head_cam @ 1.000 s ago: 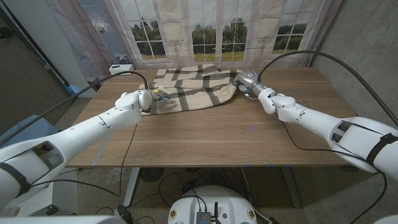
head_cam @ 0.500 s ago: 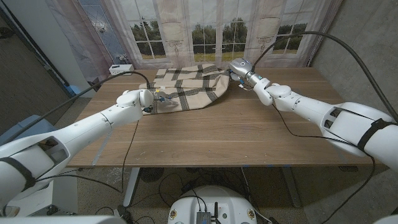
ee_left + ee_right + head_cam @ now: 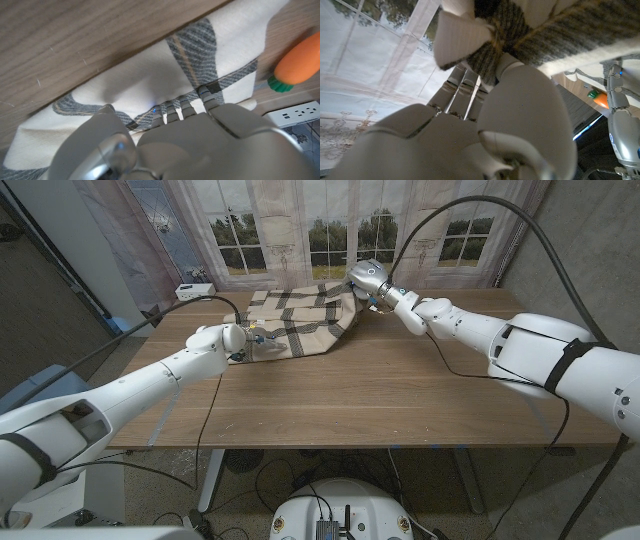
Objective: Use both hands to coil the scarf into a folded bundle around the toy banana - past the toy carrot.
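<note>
Left hand [image 3: 232,340] is resting open over the near left corner of the scarf [image 3: 300,320]; in the left wrist view its fingers [image 3: 190,102] are lying over the cloth's dark-striped edge. Further back, the right hand [image 3: 366,284] is pinching the scarf's far right end; in the right wrist view a bunched fold of cloth [image 3: 490,55] is sitting clamped between its fingers, lifted off the bench.

Judging from how things are lying, the coiling is barely under way. One end is being drawn up and inward, but most of the scarf is lying loose in a broad rumpled heap at the far middle of the bench, and no tight bundle is forming yet. The toy banana is not visible to me; it may be sitting under the cloth, though I cannot tell. The toy carrot [image 3: 300,62] is lying just beside the scarf's left edge, near a white power strip [image 3: 295,112].

The scarf's long axis is running roughly left to right across the bench, its right end tilting up toward the window.
</note>
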`<state>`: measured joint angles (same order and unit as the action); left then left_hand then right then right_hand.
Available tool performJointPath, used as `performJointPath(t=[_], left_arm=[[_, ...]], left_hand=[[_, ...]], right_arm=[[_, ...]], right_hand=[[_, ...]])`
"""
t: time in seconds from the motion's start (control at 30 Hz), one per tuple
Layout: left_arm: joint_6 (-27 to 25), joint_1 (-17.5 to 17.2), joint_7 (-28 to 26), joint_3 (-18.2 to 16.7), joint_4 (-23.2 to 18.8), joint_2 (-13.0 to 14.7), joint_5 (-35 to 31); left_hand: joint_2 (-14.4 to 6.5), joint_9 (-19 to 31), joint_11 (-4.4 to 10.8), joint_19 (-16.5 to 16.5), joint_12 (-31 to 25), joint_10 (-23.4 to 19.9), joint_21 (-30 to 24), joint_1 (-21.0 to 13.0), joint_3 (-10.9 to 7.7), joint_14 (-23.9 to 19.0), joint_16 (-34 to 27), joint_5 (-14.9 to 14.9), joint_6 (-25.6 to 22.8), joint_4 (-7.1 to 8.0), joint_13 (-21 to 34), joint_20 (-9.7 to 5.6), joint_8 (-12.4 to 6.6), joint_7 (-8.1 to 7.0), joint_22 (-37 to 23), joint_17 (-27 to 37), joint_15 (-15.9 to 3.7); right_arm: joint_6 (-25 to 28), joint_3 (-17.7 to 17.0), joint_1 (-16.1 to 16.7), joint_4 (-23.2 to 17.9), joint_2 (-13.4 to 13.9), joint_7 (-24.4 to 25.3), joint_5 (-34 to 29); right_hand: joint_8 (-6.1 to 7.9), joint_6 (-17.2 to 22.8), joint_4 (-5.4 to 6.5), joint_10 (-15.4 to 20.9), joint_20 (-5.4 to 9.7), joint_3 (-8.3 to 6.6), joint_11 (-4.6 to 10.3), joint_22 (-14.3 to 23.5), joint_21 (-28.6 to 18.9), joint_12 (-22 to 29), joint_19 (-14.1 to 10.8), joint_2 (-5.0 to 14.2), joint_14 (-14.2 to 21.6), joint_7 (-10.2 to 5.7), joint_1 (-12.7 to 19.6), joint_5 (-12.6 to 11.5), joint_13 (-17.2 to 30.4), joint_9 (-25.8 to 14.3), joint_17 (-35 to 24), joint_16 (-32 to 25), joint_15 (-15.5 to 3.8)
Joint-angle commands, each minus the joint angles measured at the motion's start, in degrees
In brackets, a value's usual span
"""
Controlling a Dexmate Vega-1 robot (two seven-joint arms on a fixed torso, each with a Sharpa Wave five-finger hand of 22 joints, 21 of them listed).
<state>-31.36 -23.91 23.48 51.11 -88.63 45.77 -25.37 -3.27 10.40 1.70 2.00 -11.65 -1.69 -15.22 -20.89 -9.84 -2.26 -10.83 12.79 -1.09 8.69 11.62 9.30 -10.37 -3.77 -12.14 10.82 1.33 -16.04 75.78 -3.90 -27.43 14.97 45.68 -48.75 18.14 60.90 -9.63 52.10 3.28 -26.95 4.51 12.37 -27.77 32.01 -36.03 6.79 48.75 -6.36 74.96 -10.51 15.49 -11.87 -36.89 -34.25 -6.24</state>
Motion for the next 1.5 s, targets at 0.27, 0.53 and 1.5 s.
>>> performJointPath(t=[0.27, 0.53, 1.5], left_arm=[[0.3, -1.1, -1.1, -0.7, 0.0, 0.3, 1.5], [0.2, -1.4, -1.5, -0.8, -0.1, 0.4, 1.7], [-0.4, -1.6, -2.3, -1.0, -0.7, 0.6, 2.2]], left_hand=[[0.1, 0.0, -0.26, 0.0, -0.4, -0.1, -0.2, 0.8, 0.59, 0.1, -0.2, 0.4, 0.5, -0.06, 0.1, 0.26, -0.11, -0.23, -0.1, 0.1, 0.15], [0.2, 0.0, -0.3, 0.0, -0.4, 0.0, -0.2, 1.1, 0.78, 0.1, -0.2, 0.5, 0.5, -0.1, 0.1, 0.29, -0.17, -0.18, -0.1, 0.1, 0.1], [0.2, 0.0, -0.22, 0.1, -0.5, 0.1, -0.2, 1.7, 1.22, 0.2, -0.2, 0.8, 0.6, -0.38, 0.1, 0.13, -0.27, -0.15, -0.1, 0.0, 0.09]], right_arm=[[0.5, 12.1, -8.0, 6.9, -8.5, -2.8, 2.9], [1.0, 14.8, -9.9, 7.1, -10.2, -3.7, 2.8], [0.0, 18.6, -13.5, 7.3, -14.4, 0.5, -1.8]], right_hand=[[-0.17, 0.8, 0.15, 1.8, 1.47, 0.48, 1.46, 0.0, -0.9, 1.2, 0.3, -0.11, 1.2, -0.21, 0.7, -0.5, 3.9, -0.3, -0.4, 0.6, -7.41], [-0.27, 1.0, 0.23, 1.8, 1.44, 0.64, 1.76, 0.0, -1.3, 1.2, 0.4, -0.1, 1.5, -0.4, 0.7, -0.6, 3.8, -0.3, -0.5, 1.1, -7.39], [-0.8, 1.4, 0.29, 2.1, 1.43, 1.2, 2.27, -0.3, -2.7, 1.0, 1.2, -0.39, 2.5, -0.76, 0.8, -0.8, 3.7, -0.3, -1.0, 2.9, -7.42]])
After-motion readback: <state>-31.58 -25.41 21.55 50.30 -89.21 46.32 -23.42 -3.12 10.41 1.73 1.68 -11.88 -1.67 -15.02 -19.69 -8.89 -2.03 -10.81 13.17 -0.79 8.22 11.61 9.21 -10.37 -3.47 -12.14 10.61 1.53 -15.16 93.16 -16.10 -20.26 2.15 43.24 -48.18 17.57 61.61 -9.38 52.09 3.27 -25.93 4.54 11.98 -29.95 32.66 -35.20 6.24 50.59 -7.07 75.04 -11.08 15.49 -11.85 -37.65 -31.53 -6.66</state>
